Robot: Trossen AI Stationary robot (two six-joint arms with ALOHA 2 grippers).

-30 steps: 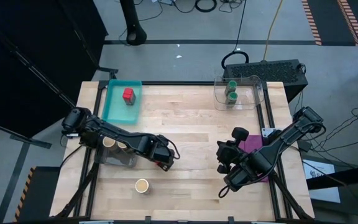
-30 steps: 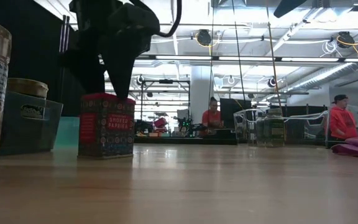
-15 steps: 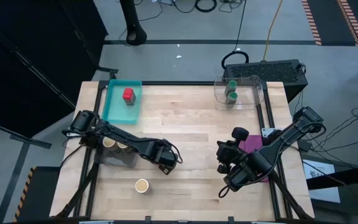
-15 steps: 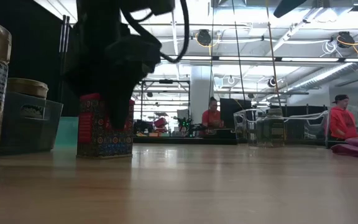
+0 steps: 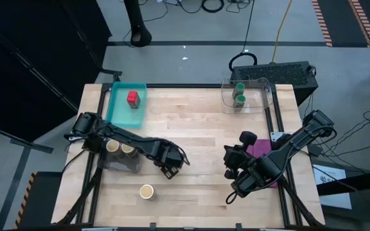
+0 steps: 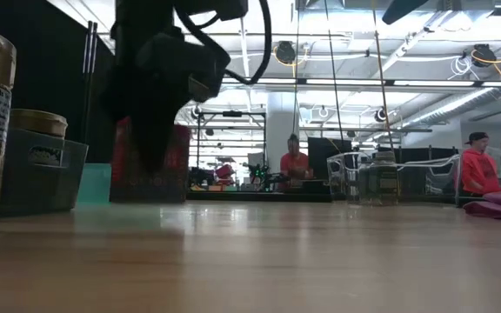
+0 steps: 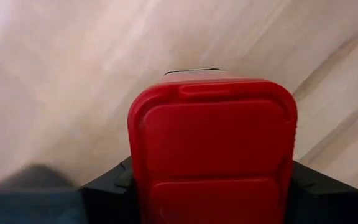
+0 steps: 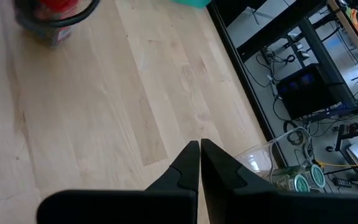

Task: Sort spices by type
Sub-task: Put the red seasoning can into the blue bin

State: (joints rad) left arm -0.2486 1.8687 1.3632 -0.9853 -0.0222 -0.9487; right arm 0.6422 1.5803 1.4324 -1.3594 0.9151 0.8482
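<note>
**High view: seven spice jars, one red one in the left gripper**

High view counts two red jars: one in the teal tray (image 5: pixel 115 110), one (image 5: pixel 169 171) under the left gripper (image 5: pixel 168 165) mid-table. Two green-lidded jars (image 5: pixel 239 94) stand in a clear bin (image 5: pixel 262 96). Three tan jars: two (image 5: pixel 119 148) in another clear container, one (image 5: pixel 146 190) alone on the wood.

Left wrist view alone shows the fingers (image 7: pixel 120 180) clamped on the red jar's (image 7: pixel 213 149) sides; low view shows it blurred, apparently just off the table.

Right gripper (image 8: pixel 199 151) hovers beside the purple cloth (image 5: pixel 261 148), fingers together, holding nothing.
</note>
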